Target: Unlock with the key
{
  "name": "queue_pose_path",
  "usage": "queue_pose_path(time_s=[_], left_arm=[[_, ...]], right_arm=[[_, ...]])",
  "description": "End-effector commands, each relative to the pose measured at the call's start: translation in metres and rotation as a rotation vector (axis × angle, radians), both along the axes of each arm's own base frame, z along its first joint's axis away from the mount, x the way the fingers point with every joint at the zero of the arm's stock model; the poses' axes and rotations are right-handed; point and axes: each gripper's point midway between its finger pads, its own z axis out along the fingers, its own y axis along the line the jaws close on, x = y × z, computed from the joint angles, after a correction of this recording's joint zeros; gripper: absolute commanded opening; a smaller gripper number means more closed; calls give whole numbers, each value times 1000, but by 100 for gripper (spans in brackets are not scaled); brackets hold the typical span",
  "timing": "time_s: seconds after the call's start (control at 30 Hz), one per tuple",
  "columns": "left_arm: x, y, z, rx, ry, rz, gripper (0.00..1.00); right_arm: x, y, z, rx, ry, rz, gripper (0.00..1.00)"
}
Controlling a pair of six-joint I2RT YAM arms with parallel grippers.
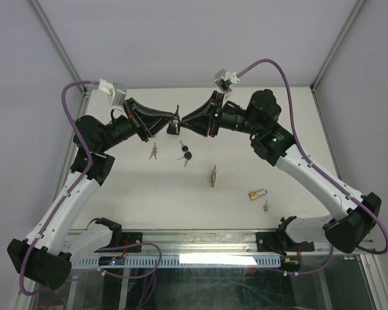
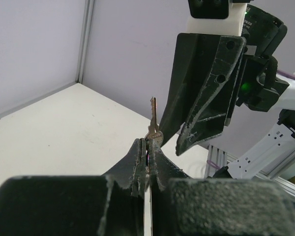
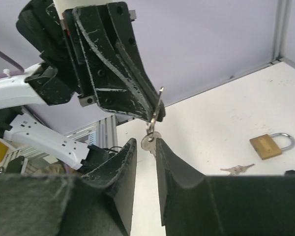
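My left gripper [image 2: 148, 142] is shut on a small bunch of keys, held above the table at the middle back. One key [image 2: 153, 115] sticks straight up out of its fingertips. A second, silver key [image 3: 150, 141] hangs under them on a ring. My right gripper [image 3: 145, 142] meets the left gripper [image 1: 168, 123] tip to tip. Its jaws stand narrowly apart around the hanging key's head, which touches the right-hand finger [image 3: 162, 152] while a gap shows on the other side. A brass padlock [image 1: 257, 193] lies on the table below the right arm, also seen as the padlock [image 3: 270, 145].
A second brass padlock [image 1: 213, 175] lies at mid-table. Loose keys lie near it: a pale pair [image 1: 153, 152], a black-headed pair [image 1: 184, 155] and a small key [image 1: 266, 205] by the near edge. Grey walls close in the back and sides.
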Motion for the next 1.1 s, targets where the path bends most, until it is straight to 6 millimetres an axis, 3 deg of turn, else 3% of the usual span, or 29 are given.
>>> queue_pose_path(time_s=[0.0, 0.1, 0.17, 0.67, 0.7, 0.73, 0.83, 0.87, 1.07], left_arm=[[-10, 2, 20, -16, -79, 0, 0], [-10, 1, 19, -15, -71, -2, 0], [-8, 0, 17, -13, -62, -3, 0], [-16, -5, 19, -9, -81, -34, 0], [-16, -5, 18, -9, -79, -33, 0], [-16, -5, 18, -10, -78, -34, 0], [-16, -4, 18, -12, -81, -30, 0], [-16, -5, 17, -11, -81, -32, 0], [-18, -6, 15, -4, -84, -47, 0]], right_arm=[[-3, -14, 39, 57, -134, -28, 25], [-5, -11, 38, 58, -120, -4, 30], [-7, -9, 39, 62, -117, 18, 39], [4, 2, 44, 85, -144, 19, 39], [-4, 1, 41, 84, -100, 60, 18], [-7, 1, 39, 81, -95, 66, 13], [-9, -2, 37, 78, -96, 65, 6], [-9, -2, 36, 76, -94, 67, 0], [-15, -2, 41, 81, -105, 97, 0]])
